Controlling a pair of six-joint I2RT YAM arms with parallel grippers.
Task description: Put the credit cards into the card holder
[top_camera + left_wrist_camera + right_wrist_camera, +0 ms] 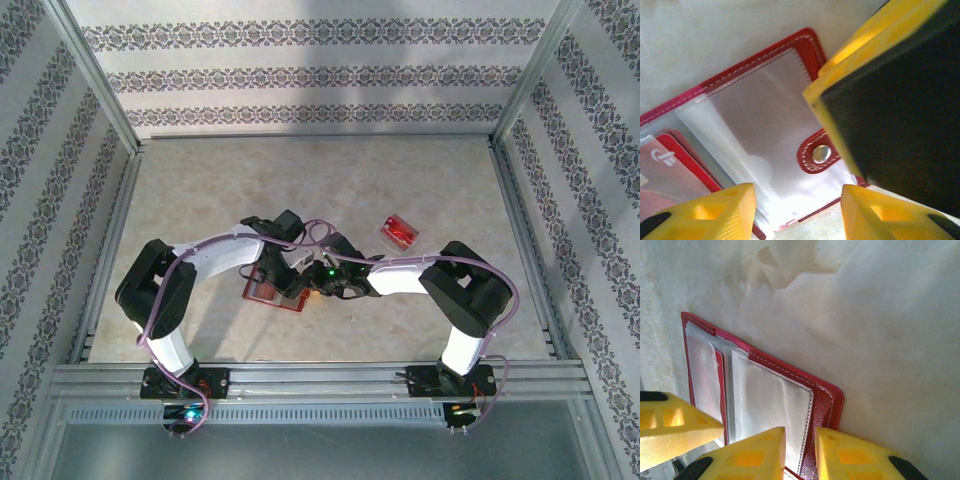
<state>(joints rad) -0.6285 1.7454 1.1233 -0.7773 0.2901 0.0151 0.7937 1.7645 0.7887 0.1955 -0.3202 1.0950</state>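
Left gripper spread over floppy wallet; right gripper pinching its edge; card looks slick, take by edges.

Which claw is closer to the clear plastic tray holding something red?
Right. The right gripper, at the red folding wallet, sits left of the clear plastic tray; the left gripper is farther left, over the wallet.

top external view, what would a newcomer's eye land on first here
The two arms meet mid-table over the open red card holder. The right gripper is nipping its edge, and the left gripper is open above its clear sleeves. Next comes the small clear tray of red credit cards, farther back on the right.
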